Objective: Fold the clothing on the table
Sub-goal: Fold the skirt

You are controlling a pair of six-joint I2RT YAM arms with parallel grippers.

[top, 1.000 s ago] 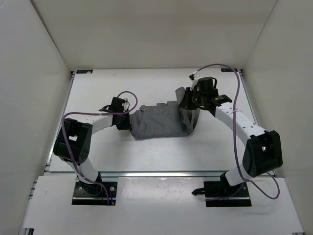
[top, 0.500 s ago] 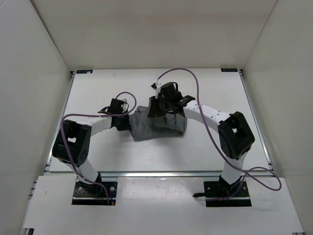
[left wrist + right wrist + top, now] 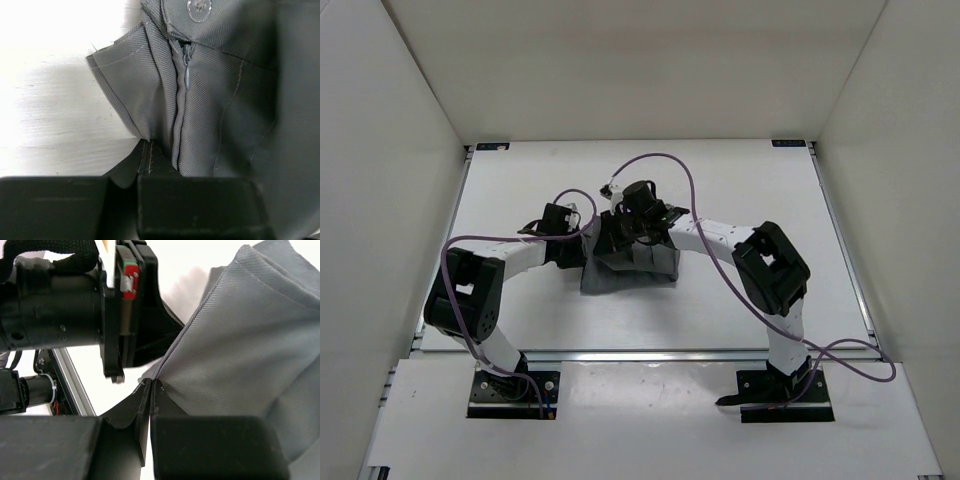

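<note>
The dark grey clothing [image 3: 632, 270] was seen bunched up pretty much at the middle of the table [image 3: 760, 190]. The left gripper [image 3: 146, 152] was clamped on a fold of it just left of the table's middle, jaws pressed tight on the fabric, with the zipper [image 3: 186, 75] and button [image 3: 199, 7] spotted right past them. The right gripper [image 3: 151, 386] was pinched shut on another edge, slightly farther back on the table.

Top view: tips of left gripper [image 3: 583, 253] and right gripper [image 3: 613, 238] hidden under own wrists; R wrist also covers upper part of clothing [image 3: 632, 270]. Left wrist cam: button [image 3: 199, 7] cut by top edge, clothing runs off top + right.
</note>
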